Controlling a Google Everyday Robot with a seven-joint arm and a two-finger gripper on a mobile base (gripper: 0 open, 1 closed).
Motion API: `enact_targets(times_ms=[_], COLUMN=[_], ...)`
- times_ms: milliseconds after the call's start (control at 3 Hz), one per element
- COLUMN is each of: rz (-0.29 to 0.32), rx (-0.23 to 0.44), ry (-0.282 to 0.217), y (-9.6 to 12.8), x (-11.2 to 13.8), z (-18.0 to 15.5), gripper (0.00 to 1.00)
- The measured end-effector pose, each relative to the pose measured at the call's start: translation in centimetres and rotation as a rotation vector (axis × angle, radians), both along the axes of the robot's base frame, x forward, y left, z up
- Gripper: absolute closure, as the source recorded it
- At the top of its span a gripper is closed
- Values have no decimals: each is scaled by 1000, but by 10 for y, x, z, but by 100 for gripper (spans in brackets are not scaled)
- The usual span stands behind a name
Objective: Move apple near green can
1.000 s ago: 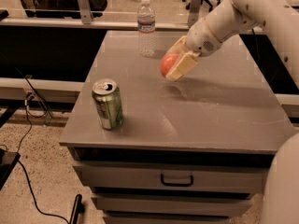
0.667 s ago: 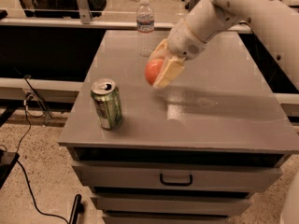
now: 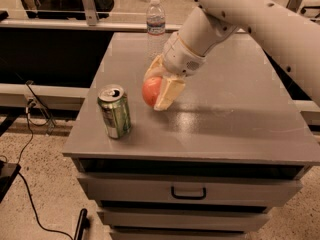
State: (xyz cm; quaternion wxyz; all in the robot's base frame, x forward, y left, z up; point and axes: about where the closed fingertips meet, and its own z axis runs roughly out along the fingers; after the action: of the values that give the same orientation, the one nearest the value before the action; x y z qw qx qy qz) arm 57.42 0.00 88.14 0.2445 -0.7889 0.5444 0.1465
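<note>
The green can (image 3: 114,111) stands upright near the front left corner of the grey cabinet top (image 3: 235,119), its silver top with the pull-tab opening showing. My gripper (image 3: 157,89) reaches in from the upper right on a white arm and is shut on the orange-red apple (image 3: 151,91). Its pale fingers (image 3: 169,93) clasp the apple on both sides. The apple is held low over the surface, just to the right of the can, with a small gap between them.
A clear plastic water bottle (image 3: 155,26) stands at the back of the cabinet top, behind the gripper. The cabinet has drawers with a dark handle (image 3: 188,192) below. Cables (image 3: 30,149) run over the floor on the left.
My gripper has carried the apple left and toward the front, from the middle back of the top down to a spot close beside the can. The can and bottle have not moved.
</note>
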Motion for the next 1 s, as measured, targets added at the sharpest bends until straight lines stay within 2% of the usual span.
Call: enact_targets(times_ms=[333,667,1000], rz=[50,125,189], rx=[12,41,45], ry=[4,15,28], y=[15,42,60], x=[-6,-16,-25], z=[-5,-14,-23], gripper=[100,100,82])
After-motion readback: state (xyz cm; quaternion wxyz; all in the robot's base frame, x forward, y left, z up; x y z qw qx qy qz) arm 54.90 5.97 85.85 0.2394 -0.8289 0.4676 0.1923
